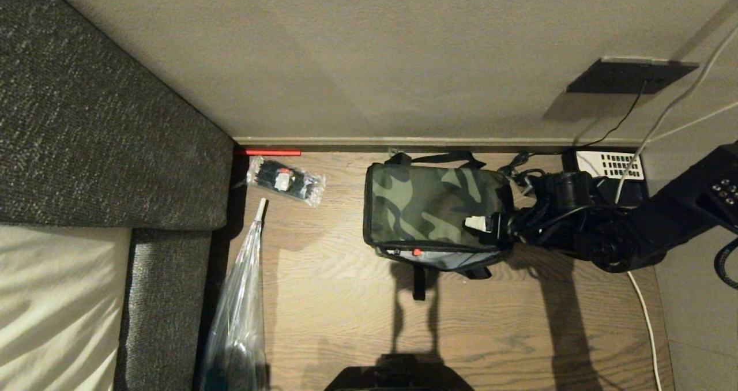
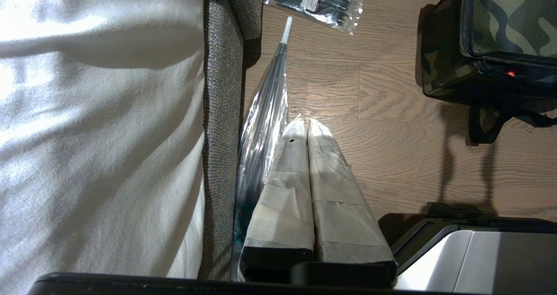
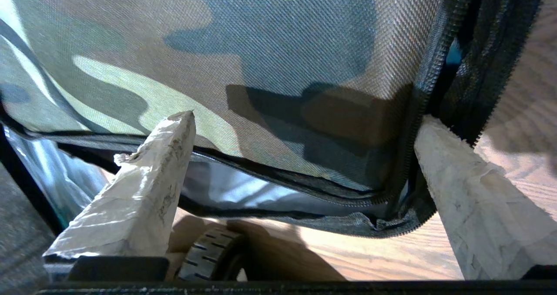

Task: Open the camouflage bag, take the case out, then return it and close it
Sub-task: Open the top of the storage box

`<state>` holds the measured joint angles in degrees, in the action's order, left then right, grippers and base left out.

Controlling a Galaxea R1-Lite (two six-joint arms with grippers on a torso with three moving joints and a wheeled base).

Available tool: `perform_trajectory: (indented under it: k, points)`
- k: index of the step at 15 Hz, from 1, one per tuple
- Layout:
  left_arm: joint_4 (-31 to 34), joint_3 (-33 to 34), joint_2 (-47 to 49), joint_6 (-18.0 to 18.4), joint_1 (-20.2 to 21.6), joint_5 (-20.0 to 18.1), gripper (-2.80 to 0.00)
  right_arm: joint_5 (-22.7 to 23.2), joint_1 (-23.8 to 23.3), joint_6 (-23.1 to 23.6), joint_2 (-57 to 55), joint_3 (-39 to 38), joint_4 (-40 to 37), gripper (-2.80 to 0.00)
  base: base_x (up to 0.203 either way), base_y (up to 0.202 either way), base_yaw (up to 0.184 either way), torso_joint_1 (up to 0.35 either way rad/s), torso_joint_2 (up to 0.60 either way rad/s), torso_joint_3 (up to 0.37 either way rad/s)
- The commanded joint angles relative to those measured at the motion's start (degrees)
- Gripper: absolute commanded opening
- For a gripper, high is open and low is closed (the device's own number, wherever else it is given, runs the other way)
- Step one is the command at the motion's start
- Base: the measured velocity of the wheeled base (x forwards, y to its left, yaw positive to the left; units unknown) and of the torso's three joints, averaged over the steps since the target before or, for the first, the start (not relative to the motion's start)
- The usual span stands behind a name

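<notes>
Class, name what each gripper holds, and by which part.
Nothing. The right gripper is open at the bag's lid corner; the left gripper is shut, empty.

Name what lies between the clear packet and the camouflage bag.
Only bare wooden floor separates the clear packet from the camouflage bag, in the head view.

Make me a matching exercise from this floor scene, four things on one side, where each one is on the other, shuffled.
Things:
1. camouflage bag
2. clear packet
3. right gripper
4. left gripper

Places:
A. open at the bag's right corner, by the zipper
B. shut above bare floor beside the sofa
C. on the floor near the baseboard, beside the sofa
D. middle of the wood floor, against the wall

Pairs: 1-D, 2-C, 3-A, 4-B
</notes>
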<state>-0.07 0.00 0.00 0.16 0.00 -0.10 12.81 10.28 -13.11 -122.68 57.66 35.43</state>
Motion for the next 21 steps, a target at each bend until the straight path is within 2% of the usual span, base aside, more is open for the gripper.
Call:
perform_trajectory:
  k: [1,11,14,18,21]
  points:
    - [0.0,0.0,0.0,0.0,0.0,0.0,-2.8,0.0,0.0,0.2,-0.9,0.4,0.5,0.0,0.0,0.0,0.0,0.0,0.0,0.0]
    - [0.0,0.0,0.0,0.0,0.0,0.0,-2.8,-0.6,-0.3,1.5,-2.3,2.2,-1.3,0.0,0.0,0.0,0.0,0.0,0.0,0.0]
    - [0.0,0.0,0.0,0.0,0.0,0.0,-2.8,-0.6,-0.2,0.0,-1.6,1.7,-1.3,0.0,0.0,0.0,0.0,0.0,0.0,0.0]
    - [0.0,0.0,0.0,0.0,0.0,0.0,-2.8,-0.2,0.0,-4.6,1.0,2.5,-5.4,0.0,0.0,0.0,0.0,0.0,0.0,0.0]
    - [0.0,0.0,0.0,0.0,0.0,0.0,-2.8,-0.1,1.1,-8.1,1.1,2.6,-5.3,0.0,0.0,0.0,0.0,0.0,0.0,0.0]
